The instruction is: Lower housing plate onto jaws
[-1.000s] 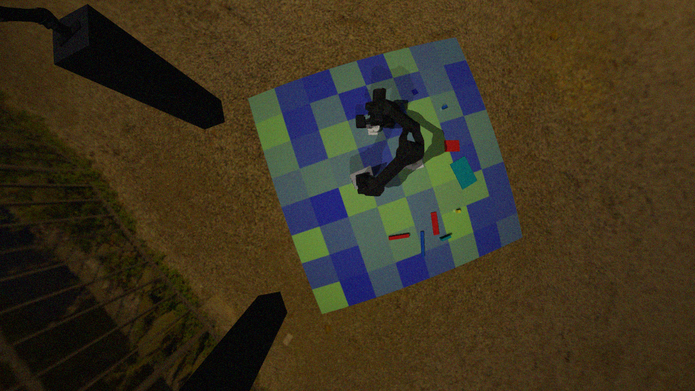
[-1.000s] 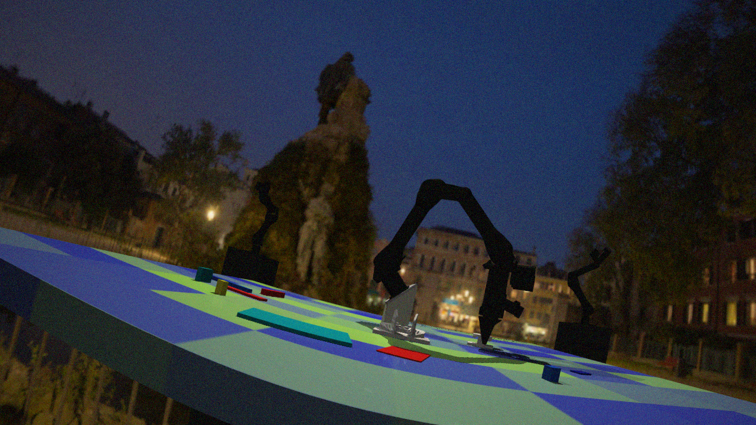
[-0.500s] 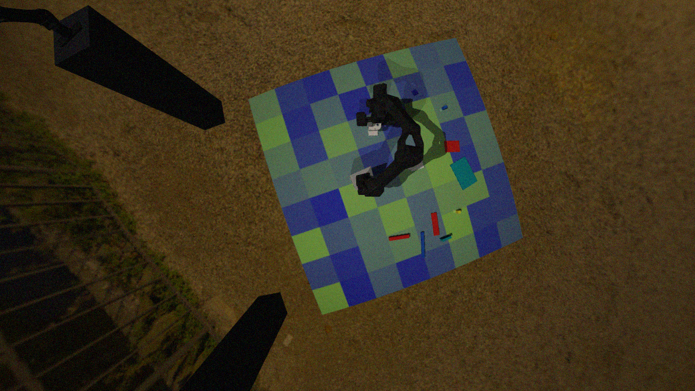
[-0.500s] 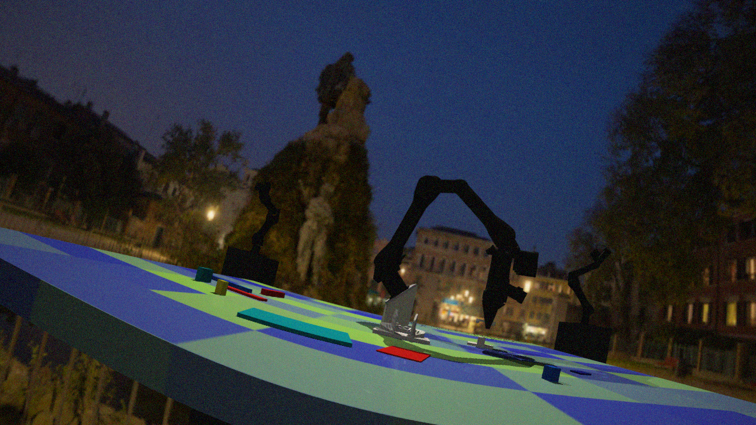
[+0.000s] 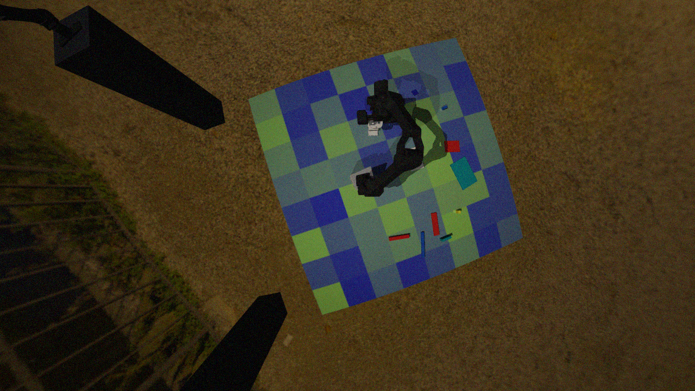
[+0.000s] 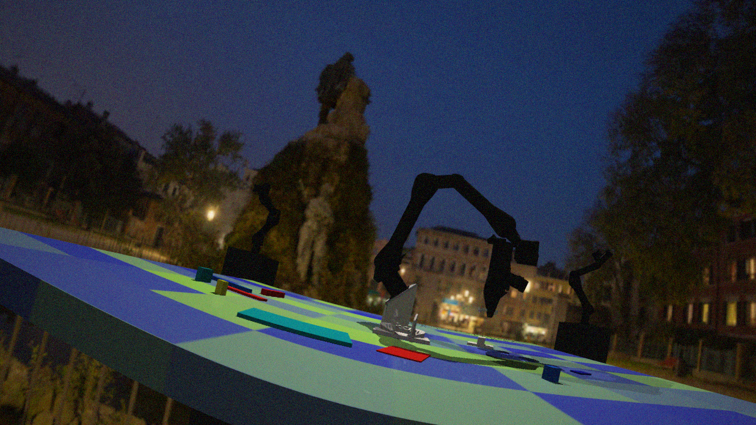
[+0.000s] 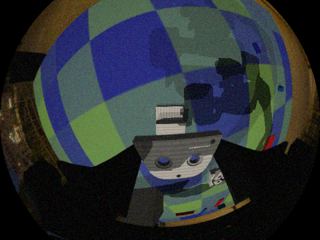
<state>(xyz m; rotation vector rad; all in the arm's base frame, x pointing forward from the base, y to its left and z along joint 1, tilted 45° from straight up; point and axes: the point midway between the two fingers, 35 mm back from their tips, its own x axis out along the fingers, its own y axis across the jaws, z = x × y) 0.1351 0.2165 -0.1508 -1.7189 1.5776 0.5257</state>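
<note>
Overhead view, with the desk [image 5: 310,247] [image 6: 121,301] [image 7: 127,43] read by its corners. The black arm [image 5: 412,133] [image 6: 407,227] bends over toward the upper-left edge. Its gripper [image 5: 381,115] [image 6: 490,313] [image 7: 177,143] is closed on the housing plate [image 5: 375,124] [image 7: 180,154], one finger at either side of it (two round holes face the wrist camera, like a pair of goggles). The plate is held aloft, apart from the pale piece [image 5: 373,131] [image 6: 479,343] [image 7: 170,113] on the desk, and is not seated. Cannot tell the two jaw stubs apart at this size.

Toward the right edge: red tile [image 5: 452,146] [image 6: 403,353] [image 7: 270,142], with a teal slab [image 5: 463,172] [image 6: 293,326] near it. Nearer the upper-right corner, a small blue block [image 5: 444,107] [image 6: 550,373] [image 7: 281,88]. Toward the bottom edge, two red bars, one lengthwise [image 5: 435,224], one crosswise [image 5: 399,237], and a thin blue bar [image 5: 422,243] between them. Yellow block [image 5: 458,210] [image 6: 221,287] toward the lower-right corner. Side view: a grey upright panel [image 6: 400,308] near the arm's foot.
</note>
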